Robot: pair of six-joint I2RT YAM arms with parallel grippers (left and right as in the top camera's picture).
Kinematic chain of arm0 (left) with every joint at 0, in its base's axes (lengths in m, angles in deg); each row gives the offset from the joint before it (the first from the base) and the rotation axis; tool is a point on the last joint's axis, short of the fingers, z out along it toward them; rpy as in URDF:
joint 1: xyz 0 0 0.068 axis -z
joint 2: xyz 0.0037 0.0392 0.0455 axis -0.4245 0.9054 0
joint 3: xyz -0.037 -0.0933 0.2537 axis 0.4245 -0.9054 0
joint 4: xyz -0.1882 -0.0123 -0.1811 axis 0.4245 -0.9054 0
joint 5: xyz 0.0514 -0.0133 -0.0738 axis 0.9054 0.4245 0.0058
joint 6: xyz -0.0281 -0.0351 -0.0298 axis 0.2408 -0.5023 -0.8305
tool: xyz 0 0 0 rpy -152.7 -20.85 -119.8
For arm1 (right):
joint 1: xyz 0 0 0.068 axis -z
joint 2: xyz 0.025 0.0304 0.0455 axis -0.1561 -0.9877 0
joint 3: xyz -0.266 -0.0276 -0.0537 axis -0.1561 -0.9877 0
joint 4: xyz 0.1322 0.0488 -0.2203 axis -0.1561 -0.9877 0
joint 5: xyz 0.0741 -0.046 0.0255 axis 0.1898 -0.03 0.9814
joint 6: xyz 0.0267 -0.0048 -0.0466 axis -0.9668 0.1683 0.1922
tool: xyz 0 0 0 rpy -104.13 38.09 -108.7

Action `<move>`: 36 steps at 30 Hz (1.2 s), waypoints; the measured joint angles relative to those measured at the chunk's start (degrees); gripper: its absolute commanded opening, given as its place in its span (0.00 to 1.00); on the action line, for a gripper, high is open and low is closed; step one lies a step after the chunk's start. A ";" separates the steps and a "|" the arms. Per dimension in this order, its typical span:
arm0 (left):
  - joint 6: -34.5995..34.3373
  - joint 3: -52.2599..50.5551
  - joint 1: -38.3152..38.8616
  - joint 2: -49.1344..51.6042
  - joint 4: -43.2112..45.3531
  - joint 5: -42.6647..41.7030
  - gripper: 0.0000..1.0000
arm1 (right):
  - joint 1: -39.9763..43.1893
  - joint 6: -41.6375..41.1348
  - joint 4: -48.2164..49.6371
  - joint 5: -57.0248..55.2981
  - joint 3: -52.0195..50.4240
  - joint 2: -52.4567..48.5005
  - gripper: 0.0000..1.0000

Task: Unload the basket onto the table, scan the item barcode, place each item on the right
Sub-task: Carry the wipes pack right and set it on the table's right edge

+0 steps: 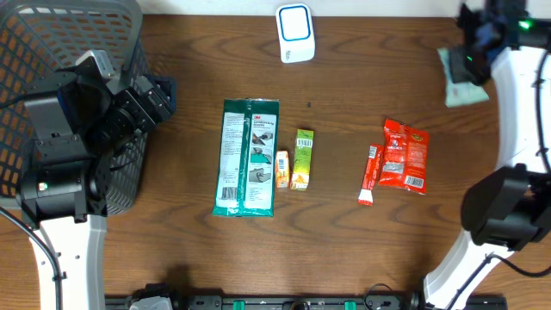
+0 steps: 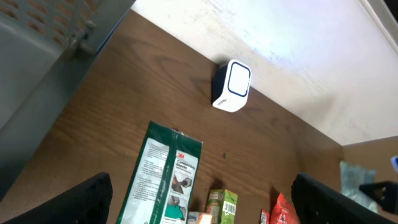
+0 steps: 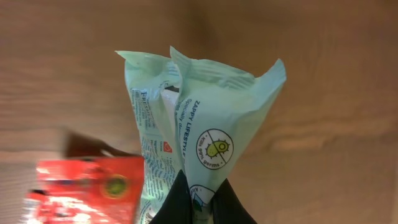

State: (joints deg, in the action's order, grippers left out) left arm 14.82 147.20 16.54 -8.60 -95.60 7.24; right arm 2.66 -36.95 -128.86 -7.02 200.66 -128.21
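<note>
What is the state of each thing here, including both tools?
left tool: open, empty.
right tool: shut on the pale green packet.
pale green packet: pinched at one end, lifted.
scanner: upright, untouched.
long green packet: lying flat.
green box: lying flat.
orange box: lying flat.
red tube: lying flat.
red packet: lying flat.

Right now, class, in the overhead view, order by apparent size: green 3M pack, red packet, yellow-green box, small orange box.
1. green 3M pack
2. red packet
3. yellow-green box
4. small orange box
All lie flat.
</note>
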 measured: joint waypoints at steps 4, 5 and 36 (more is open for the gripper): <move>0.00 0.00 0.00 0.00 0.00 0.02 0.93 | 4.59 0.20 2.54 0.90 -5.81 -0.70 0.01; 0.00 0.00 0.00 0.00 0.00 0.00 0.93 | 5.62 0.46 2.99 1.03 -7.21 -0.85 0.01; 0.00 0.00 0.00 0.00 0.00 0.00 0.92 | 13.09 -0.17 8.85 7.56 -16.09 -1.14 0.61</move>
State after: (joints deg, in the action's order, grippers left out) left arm 14.82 147.20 16.54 -8.60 -95.60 7.24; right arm 15.75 -37.12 -120.01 0.54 184.58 -129.35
